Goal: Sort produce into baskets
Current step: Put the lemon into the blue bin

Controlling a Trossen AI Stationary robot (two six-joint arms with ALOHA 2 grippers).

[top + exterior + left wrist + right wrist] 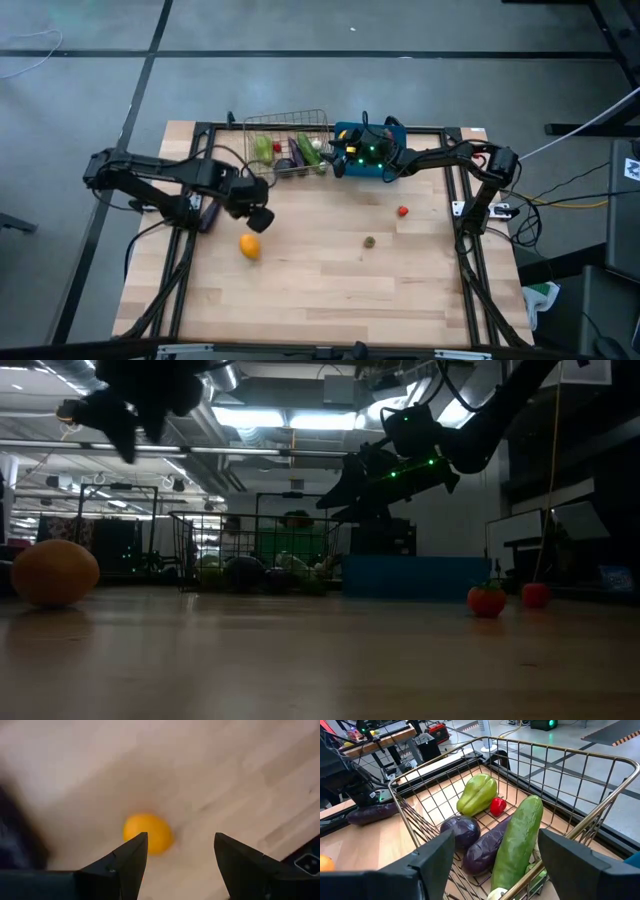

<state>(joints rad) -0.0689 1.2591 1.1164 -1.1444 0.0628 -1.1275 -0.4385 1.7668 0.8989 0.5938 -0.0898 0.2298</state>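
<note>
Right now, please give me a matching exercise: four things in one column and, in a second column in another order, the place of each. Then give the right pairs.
Things:
1. orange
2. cucumber
3. red tomato
4. left gripper

Places:
A. lying in the wire basket
B. above the orange, fingers open
C. on the table, left part, under the left arm
D. on the table, right part, near the blue bin

Pairs: 1-C, 2-A, 3-D, 4-B

A bare wooden table point(330, 290) on a grey floor point(300, 80)
</note>
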